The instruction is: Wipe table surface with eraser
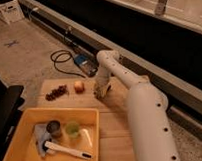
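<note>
Eraser: not separately visible; presumably beneath the tool [100, 91].
Tool: down at the worktop [118, 122], just beside the apple [79, 86]; grip state cannot tell.
Progress: judged mid-wipe at far edge; near boards, by yellow bin [55, 112], left to do.

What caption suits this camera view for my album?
White robot's tool low over the wooden table, beside a small reddish-yellow fruit.

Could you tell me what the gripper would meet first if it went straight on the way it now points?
Pointing down near the far edge, the gripper would most likely meet the table top just beneath it.
</note>
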Motion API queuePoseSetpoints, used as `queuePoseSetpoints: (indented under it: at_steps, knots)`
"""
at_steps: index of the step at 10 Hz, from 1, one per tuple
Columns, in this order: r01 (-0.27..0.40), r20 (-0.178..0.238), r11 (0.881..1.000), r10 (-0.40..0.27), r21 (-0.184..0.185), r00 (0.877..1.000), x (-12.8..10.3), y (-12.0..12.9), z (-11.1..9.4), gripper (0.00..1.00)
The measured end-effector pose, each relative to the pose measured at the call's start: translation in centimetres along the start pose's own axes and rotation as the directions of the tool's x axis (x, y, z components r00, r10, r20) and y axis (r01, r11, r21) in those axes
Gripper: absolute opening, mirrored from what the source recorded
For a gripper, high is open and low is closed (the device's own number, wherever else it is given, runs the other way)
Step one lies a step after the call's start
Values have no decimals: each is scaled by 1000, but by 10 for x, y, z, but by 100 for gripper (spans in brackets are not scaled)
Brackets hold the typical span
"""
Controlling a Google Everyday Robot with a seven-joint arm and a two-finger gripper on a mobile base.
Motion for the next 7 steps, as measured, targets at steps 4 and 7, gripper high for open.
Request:
queuePoseSetpoints:
  at_steps: [4, 7]
  knots:
    - [78, 25, 996, -79, 45, 997, -30, -20, 6, 0]
    - [102, 64, 994, -105, 47, 992, -72, -3, 13, 0]
